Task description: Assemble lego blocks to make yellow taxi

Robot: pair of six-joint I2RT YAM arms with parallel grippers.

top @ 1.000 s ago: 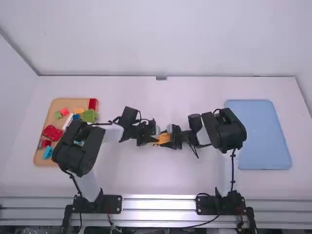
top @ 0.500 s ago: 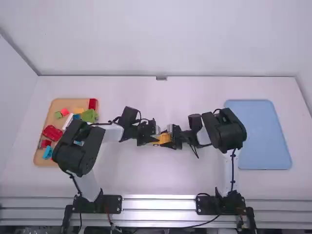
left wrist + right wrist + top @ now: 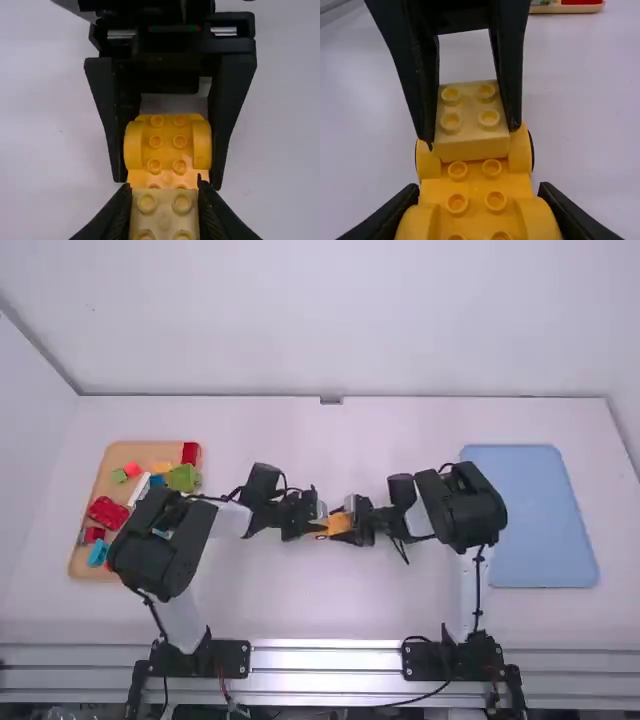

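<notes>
Taxi [image 3: 167, 142], likely light, stiff and slick, sits clamped by its fenders [image 3: 133, 145], the surest hold, in right gripper [image 3: 167, 179]; left gripper [image 3: 470, 132] pinches a block [image 3: 470, 110]

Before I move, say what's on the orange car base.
Over one end of the base is a pale yellow block, held by the left gripper; further along, bare studs show. The block hides what lies beneath.
</notes>
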